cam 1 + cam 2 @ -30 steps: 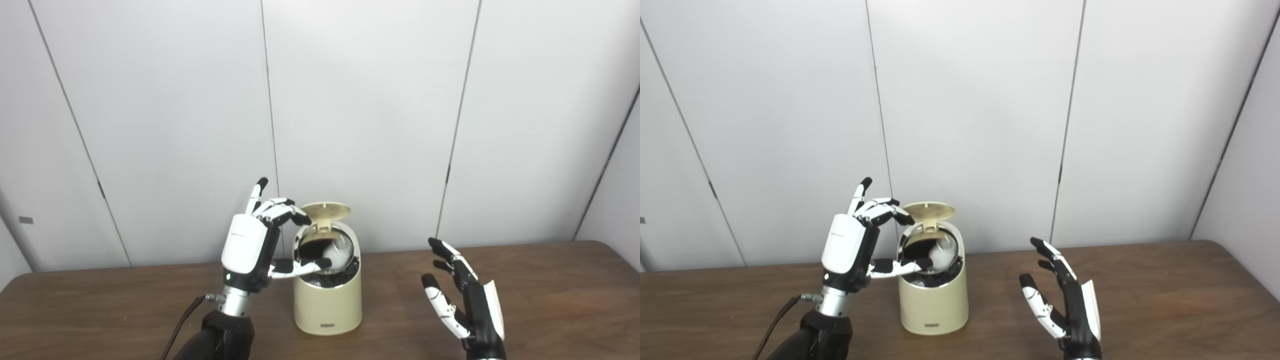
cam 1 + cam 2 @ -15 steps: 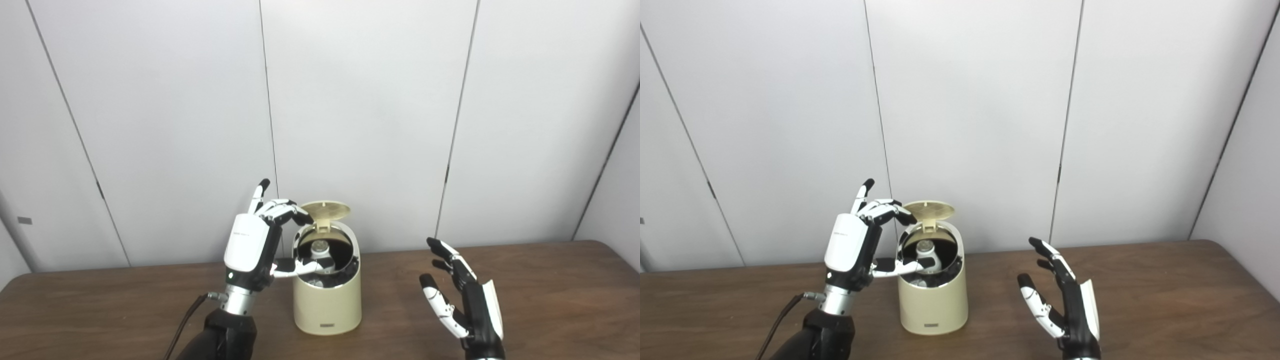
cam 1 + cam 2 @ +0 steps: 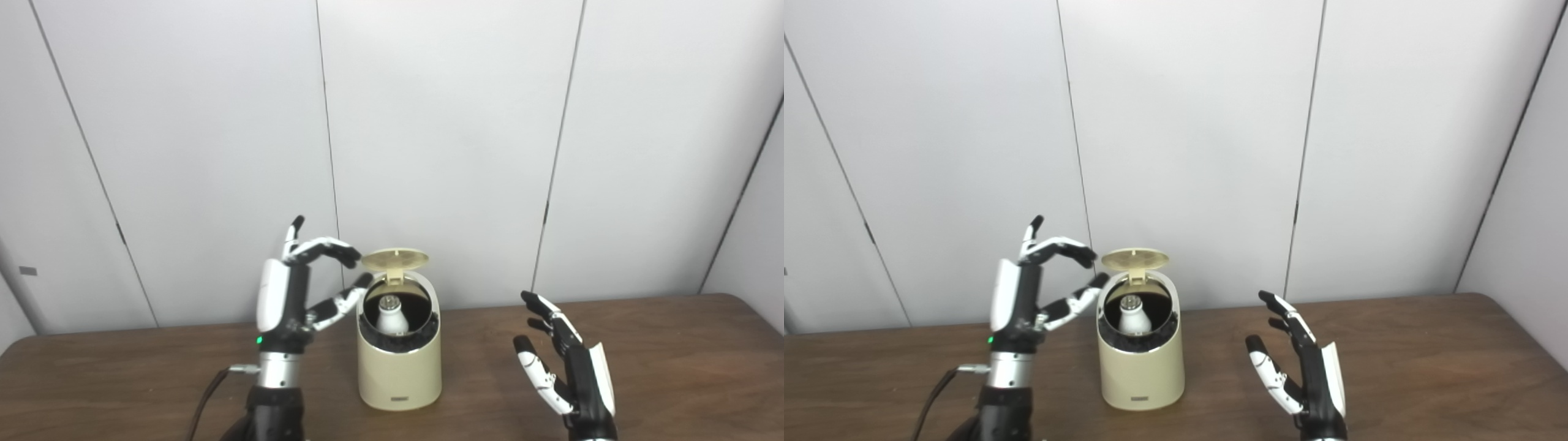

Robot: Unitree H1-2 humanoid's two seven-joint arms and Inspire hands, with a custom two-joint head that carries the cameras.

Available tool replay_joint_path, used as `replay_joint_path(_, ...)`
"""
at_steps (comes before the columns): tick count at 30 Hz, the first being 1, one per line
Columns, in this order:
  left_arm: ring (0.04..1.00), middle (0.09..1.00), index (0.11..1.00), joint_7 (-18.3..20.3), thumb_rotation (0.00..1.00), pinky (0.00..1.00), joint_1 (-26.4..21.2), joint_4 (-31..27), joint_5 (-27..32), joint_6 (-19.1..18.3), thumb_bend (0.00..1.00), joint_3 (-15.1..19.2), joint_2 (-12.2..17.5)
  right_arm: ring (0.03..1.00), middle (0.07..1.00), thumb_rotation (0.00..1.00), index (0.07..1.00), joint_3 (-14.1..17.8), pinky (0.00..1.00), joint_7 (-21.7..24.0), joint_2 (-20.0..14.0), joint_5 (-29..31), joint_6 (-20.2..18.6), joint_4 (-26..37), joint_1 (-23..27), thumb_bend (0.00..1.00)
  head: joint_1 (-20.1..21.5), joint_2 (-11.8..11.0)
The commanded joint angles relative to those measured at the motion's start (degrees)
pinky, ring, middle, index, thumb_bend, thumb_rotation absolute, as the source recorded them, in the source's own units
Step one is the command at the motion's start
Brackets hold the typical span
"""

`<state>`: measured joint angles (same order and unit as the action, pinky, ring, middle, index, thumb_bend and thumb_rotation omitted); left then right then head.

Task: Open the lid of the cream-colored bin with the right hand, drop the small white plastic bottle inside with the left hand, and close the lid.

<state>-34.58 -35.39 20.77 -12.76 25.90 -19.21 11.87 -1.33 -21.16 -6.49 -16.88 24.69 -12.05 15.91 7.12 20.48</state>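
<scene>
The small white plastic bottle (image 3: pixel 392 315) is now sitting upright inside the cream-colored cylindrical bin (image 3: pixel 399 367), its silvery cap showing through the round, dark-lined opening. A second ago it was a white blur just past the tip of the left thumb, inside the mouth of the bin; half a second ago it was settling into the opening with the thumb across the rim. Now the black-and-white left hand is pulling back to the left of the bin — fingers loosely curled and apart, gripping nothing, one fingertip close beside the rim without clearly touching it.

The round cream lid (image 3: pixel 395 260) is standing tipped up on its rear hinge, nearly level above the opening. The right hand (image 3: pixel 1304 373) is waiting well apart to the right over the brown wooden table (image 3: pixel 674 367), palm turned inward and fingers spread, holding nothing; it is staying in almost the same place across the three moments.

So the drop looks finished — what is left is closing the lid, which probably means a downward press on its raised edge once the left hand is clear of its path.
</scene>
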Motion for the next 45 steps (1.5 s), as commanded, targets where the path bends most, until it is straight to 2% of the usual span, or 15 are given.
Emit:
replay_joint_path(1,0.635,0.477,0.498,4.13,0.00,1.00,-0.14,-4.51,3.94,0.96,0.52,3.23,0.88,0.843,0.839,0.66,0.796,0.05,0.76,-0.62,-0.16,-0.61,2.17,1.44,1.58,0.23,-0.03,-0.10)
replay_joint_path(5,0.632,0.477,0.498,11.47,0.00,0.94,4.13,-11.09,10.73,0.72,0.52,8.76,0.16,0.849,0.843,0.67,0.802,0.35,0.78,0.16,-0.34,0.48,2.20,1.37,1.62,0.25,-0.17,-0.36)
replay_joint_path(8,0.616,0.473,0.510,14.55,0.00,0.82,7.63,-15.65,12.00,0.54,0.52,12.58,0.01,0.854,0.847,0.71,0.806,1.04,0.78,0.53,-0.19,0.09,1.99,1.87,1.62,0.25,-0.41,-0.48)
replay_joint_path(9,0.605,0.480,0.503,15.16,0.00,0.73,8.34,-16.33,11.35,0.75,0.52,13.63,0.02,0.858,0.851,0.72,0.811,1.24,0.79,0.78,-0.19,0.22,1.91,2.02,1.65,0.26,-0.56,-0.43)
replay_joint_path(12,0.568,0.491,0.492,18.63,0.00,0.60,10.63,-18.20,13.71,1.01,0.51,16.31,0.06,0.871,0.868,0.77,0.822,1.53,0.80,1.53,-0.50,0.27,1.91,3.31,1.78,0.30,-0.93,-0.60)
replay_joint_path(15,0.563,0.548,0.492,23.26,0.06,0.57,12.67,-19.41,18.20,0.99,0.49,18.45,-0.06,0.875,0.875,0.74,0.835,1.67,0.80,2.06,-0.81,-1.84,1.08,6.86,2.07,0.29,-1.15,-0.60)
replay_joint_path(17,0.586,0.579,0.494,25.49,0.07,0.57,13.76,-19.39,20.67,0.92,0.49,19.81,-0.26,0.868,0.873,0.74,0.842,1.54,0.79,3.44,-1.56,-4.44,-1.74,10.46,2.66,0.28,-1.03,-0.68)
replay_joint_path(19,0.629,0.625,0.496,28.03,0.08,0.60,14.83,-19.23,23.04,0.45,0.48,20.34,0.06,0.900,0.905,0.80,0.884,0.75,0.81,7.09,-3.08,-6.29,-5.59,15.12,3.45,0.29,-0.87,-0.67)
replay_joint_path(22,0.725,0.731,0.498,32.46,0.08,0.68,16.21,-19.05,25.32,-0.89,0.48,20.03,1.00,0.963,0.977,0.90,0.960,-0.51,0.88,13.26,-5.90,-11.25,-11.62,22.38,4.73,0.41,-1.02,-0.62)
replay_joint_path(23,0.754,0.762,0.633,33.71,0.23,0.71,16.61,-19.01,25.45,-1.57,0.37,19.87,1.30,0.977,0.988,0.91,0.973,-0.87,0.90,15.51,-6.87,-12.61,-13.95,24.61,5.47,0.44,-1.10,-0.62)
replay_joint_path(25,0.804,0.815,0.774,35.51,0.49,0.75,17.17,-18.89,25.30,-2.46,0.29,19.86,1.29,0.996,0.996,0.96,0.975,-1.51,0.94,19.68,-8.79,-14.76,-17.72,28.15,7.29,0.53,-1.17,-0.55)
replay_joint_path(29,0.820,0.830,0.808,36.73,0.58,0.75,17.89,-19.00,24.02,-3.55,0.31,20.28,-0.06,1.000,0.947,1.00,0.930,-2.65,0.93,28.27,-11.95,-17.40,-24.49,33.44,12.23,0.70,-1.43,-0.31)
replay_joint_path(34,0.807,0.811,0.790,36.56,0.61,0.75,18.07,-18.64,21.99,-3.86,0.35,20.54,-1.81,0.992,0.921,1.00,0.902,-4.50,0.93,37.09,-15.04,-19.46,-30.04,35.91,17.86,0.82,-2.03,-0.45)
replay_joint_path(39,0.789,0.784,0.762,36.40,0.63,0.74,18.19,-18.05,20.69,-2.89,0.34,20.88,-3.57,0.996,0.918,1.00,0.896,-7.10,0.94,42.25,-16.36,-21.39,-31.31,35.54,22.30,0.87,-2.22,-0.58)
replay_joint_path(45,0.777,0.771,0.744,36.69,0.62,0.73,18.22,-18.07,20.31,-2.08,0.31,21.25,-4.76,1.000,0.919,1.00,0.891,-10.48,0.97,46.05,-15.24,-24.94,-32.52,33.20,26.39,0.90,-2.68,-0.77)
